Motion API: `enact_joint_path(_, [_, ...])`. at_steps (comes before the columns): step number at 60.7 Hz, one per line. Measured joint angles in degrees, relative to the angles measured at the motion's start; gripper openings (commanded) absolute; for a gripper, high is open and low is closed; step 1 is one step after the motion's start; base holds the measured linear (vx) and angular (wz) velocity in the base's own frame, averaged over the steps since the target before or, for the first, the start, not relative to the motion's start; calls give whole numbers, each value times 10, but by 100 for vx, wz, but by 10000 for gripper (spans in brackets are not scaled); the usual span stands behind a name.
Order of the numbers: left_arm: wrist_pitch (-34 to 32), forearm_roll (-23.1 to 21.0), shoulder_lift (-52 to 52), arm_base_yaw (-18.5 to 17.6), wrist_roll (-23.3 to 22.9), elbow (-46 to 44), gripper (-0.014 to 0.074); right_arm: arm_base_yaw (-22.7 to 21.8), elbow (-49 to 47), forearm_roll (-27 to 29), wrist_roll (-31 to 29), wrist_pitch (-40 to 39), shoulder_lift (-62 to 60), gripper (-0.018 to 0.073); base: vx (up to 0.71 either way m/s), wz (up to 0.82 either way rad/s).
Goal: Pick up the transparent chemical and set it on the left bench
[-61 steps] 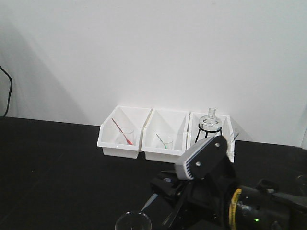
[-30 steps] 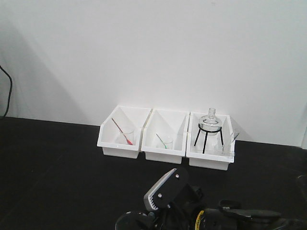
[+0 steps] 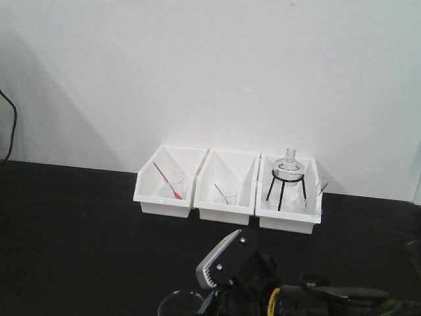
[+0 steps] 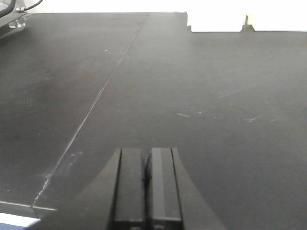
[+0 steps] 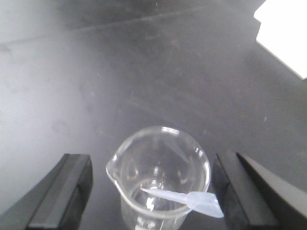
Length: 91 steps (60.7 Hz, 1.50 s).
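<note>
A clear glass beaker (image 5: pixel 160 143) with a clear plastic pipette (image 5: pixel 192 197) leaning in it stands on a matte black countertop (image 5: pixel 72 86). My right gripper (image 5: pixel 153 167) is open, with one jaw on each side of the beaker and a gap on both sides. In the front view the beaker (image 3: pixel 176 304) sits at the bottom edge, just left of my right arm (image 3: pixel 227 260). My left gripper (image 4: pixel 146 158) is shut and empty, low over bare black countertop (image 4: pixel 201 86). A strip of blue shows beyond the table edge, but no wall socket of the left bench.
Three white bins stand in a row against the white wall: the left bin (image 3: pixel 150 191) holds a beaker with a red pipette, the middle bin (image 3: pixel 205 197) one with a green pipette, the right bin (image 3: pixel 264 204) a round flask (image 3: pixel 287 163) on a black tripod. A black cable (image 3: pixel 10 125) hangs far left.
My right arm has dropped down and to the left toward the beaker, uncovering the right bin. It is still moving. The beaker has stayed put.
</note>
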Motion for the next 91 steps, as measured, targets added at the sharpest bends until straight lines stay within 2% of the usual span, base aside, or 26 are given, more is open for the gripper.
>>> enact_joint_path(8, [0,0,0,0,0,0,-4,0,0,0,0,6,-40,579,0,0])
enact_joint_path(16, [0,0,0,0,0,0,-4,0,10,2,4,50,-112,579,0,0])
enact_joint_path(40, [0,0,0,0,0,0,-4,0,158,6,40,93,-358,579,0,0])
enact_joint_path(50, [0,0,0,0,0,0,-4,0,192,6,40,99,-398,570,0,0])
enact_joint_path(60, [0,0,0,0,0,0,-4,0,201,5,40,154,-403,547,0,0])
enact_joint_path(68, [0,0,0,0,0,0,-4,0,201,17,32,168,-414,488,0,0])
enact_joint_path(73, [0,0,0,0,0,0,-4,-10,203,82,1,184,-444,396,0,0])
enact_joint_path(80, [0,0,0,0,0,0,-4,-61,225,257,-105,216,-523,235,0,0])
enact_joint_path(87, [0,0,0,0,0,0,-4,-150,272,415,-285,238,-615,17,0,0])
enact_joint_path(91, [0,0,0,0,0,0,-4,-211,306,484,-394,241,-671,-13,0,0])
